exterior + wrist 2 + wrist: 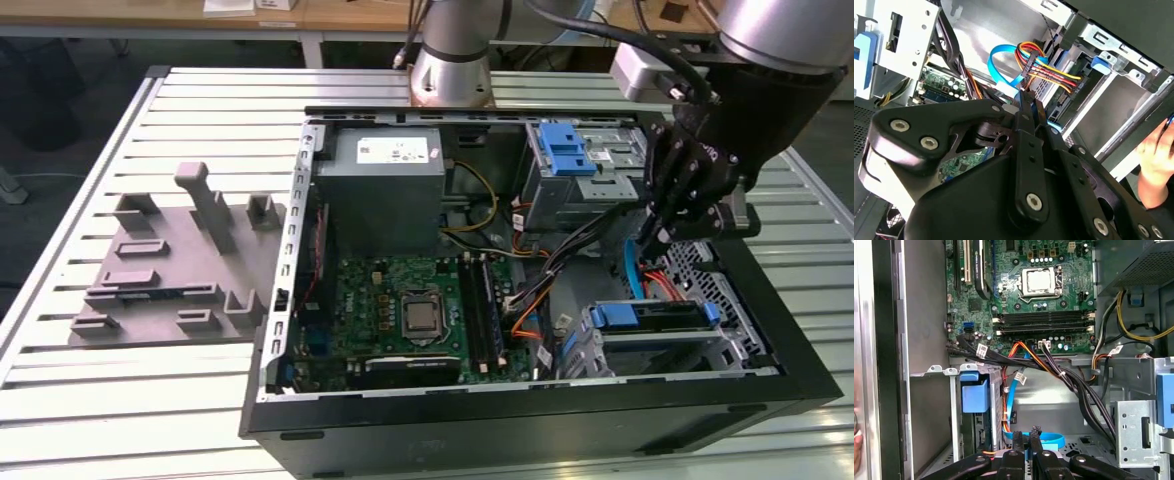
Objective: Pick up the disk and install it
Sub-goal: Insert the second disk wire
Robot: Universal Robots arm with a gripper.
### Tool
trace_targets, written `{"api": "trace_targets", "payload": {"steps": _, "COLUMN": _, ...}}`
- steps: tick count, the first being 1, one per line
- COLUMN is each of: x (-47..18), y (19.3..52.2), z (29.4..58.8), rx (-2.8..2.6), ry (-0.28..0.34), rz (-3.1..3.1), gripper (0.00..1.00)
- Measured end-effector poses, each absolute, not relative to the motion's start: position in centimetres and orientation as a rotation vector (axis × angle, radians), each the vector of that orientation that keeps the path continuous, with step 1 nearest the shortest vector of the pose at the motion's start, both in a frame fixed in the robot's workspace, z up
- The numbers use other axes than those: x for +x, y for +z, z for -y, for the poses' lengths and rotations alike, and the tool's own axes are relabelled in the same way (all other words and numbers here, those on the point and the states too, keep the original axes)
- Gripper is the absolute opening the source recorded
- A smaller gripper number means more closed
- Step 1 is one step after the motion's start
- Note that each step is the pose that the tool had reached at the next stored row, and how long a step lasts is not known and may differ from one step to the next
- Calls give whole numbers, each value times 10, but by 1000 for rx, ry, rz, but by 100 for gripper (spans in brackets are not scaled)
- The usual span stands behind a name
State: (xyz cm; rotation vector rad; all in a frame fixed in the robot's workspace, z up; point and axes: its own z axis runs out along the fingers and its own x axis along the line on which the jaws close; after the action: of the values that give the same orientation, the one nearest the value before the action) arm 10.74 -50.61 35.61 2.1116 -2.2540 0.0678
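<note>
Closest to the wrist cameras, the gripper (1026,434) has its two black fingers drawn together with only a thin slit between the tips. In both wrist views a black plug can be made out pinched there, and its own linkage hides much of what lies below it. In the exterior view the gripper (654,235) hangs inside the open computer case (534,420), towards the exterior view's right.

Just past the fingertips a blue flat cable (1054,439) loops across the case floor, partly hidden by the fingers. A bundle of red, yellow and orange wires (1054,72) ends in the black plug between the tips.

Beyond that, the disk (654,318) sits inside the metal drive cage (721,345), apart from the gripper. Only its blue frame tab (975,392) and a sliver of its edge show; its label is hidden.

A person's hand (1154,165) is cut off at the frame edge, outside the case wall.

Farthest back lie the green motherboard (1019,305) and the grey power supply (380,190).
</note>
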Motion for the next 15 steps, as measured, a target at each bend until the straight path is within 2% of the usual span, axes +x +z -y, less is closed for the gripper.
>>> {"api": "trace_targets", "payload": {"steps": 7, "x": 107, "y": 355, "z": 509, "rx": 2112, "ry": 68, "rz": 2254, "gripper": 16}}
{"api": "trace_targets", "payload": {"steps": 15, "x": 107, "y": 349, "z": 527, "rx": 2115, "ry": 62, "rz": 2258, "gripper": 16}}
